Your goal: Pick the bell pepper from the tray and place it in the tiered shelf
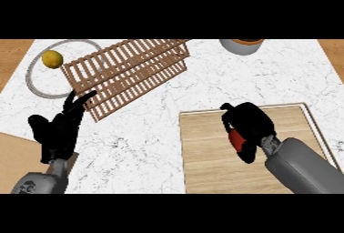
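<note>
- On my left side I see a black left hand (57, 132) with slim, tapering fingers and a thicker, rounded thumb; its surface is matte with faint glossy highlights.
- Its wrist narrows to a short dark grey collar before joining the left forearm (42, 183), a smooth grey cylinder carrying a small dark marking I cannot read.
- My right hand (247, 122) is black too, bulkier in outline, with rounded, shiny knuckle shapes.
- A short grey jointed wrist piece links it to the right forearm (306, 169), a broad, plain grey tube with soft shading and no markings that I can see.
</note>
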Controlling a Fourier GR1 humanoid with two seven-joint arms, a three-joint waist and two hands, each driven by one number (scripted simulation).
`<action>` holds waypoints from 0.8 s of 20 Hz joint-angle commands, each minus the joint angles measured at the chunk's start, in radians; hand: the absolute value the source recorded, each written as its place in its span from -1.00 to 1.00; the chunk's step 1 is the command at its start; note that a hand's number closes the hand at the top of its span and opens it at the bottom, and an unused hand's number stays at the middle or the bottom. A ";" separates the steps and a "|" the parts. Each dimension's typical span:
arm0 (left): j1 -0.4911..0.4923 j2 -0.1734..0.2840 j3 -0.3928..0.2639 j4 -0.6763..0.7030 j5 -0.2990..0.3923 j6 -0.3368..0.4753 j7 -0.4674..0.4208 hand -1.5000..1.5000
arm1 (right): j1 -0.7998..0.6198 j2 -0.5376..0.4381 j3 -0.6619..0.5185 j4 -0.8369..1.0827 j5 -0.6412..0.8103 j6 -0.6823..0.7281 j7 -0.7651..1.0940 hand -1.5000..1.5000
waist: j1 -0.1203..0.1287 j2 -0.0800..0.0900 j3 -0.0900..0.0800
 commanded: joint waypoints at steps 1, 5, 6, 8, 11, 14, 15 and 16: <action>0.005 0.032 0.036 -0.098 -0.008 -0.004 -0.048 0.00 | 0.016 0.101 0.034 0.013 0.034 -0.040 0.004 1.00 | 0.008 -0.006 0.022; -0.026 0.006 0.028 -0.050 -0.013 0.005 -0.066 0.00 | 0.027 0.363 0.123 -0.050 -0.001 0.013 0.152 1.00 | 0.016 -0.007 0.021; -0.037 0.005 0.024 -0.038 -0.021 0.008 -0.063 0.00 | 0.021 0.433 0.133 -0.036 -0.005 0.008 0.180 1.00 | 0.021 -0.005 0.021; -0.024 0.017 0.031 -0.068 -0.011 -0.001 -0.051 0.00 | 0.014 0.486 0.084 -0.046 -0.066 0.042 0.204 1.00 | 0.016 -0.008 0.021; 0.036 0.001 0.025 -0.094 -0.023 0.015 -0.083 0.00 | -0.010 0.525 0.080 -0.122 -0.119 0.058 0.268 1.00 | 0.014 -0.010 0.021; -0.007 0.009 0.051 -0.062 -0.016 0.013 -0.055 0.00 | -0.007 0.529 0.074 -0.270 -0.149 0.029 0.340 1.00 | -0.012 -0.011 0.021; 0.016 0.005 0.029 -0.100 -0.019 0.006 -0.059 0.00 | -0.020 0.530 0.036 -0.299 -0.235 0.001 0.377 1.00 | 0.000 -0.013 0.021; -0.004 0.019 0.064 -0.085 0.000 0.007 -0.043 0.00 | -0.049 0.530 -0.019 -0.344 -0.266 -0.008 0.398 1.00 | -0.004 -0.013 0.021</action>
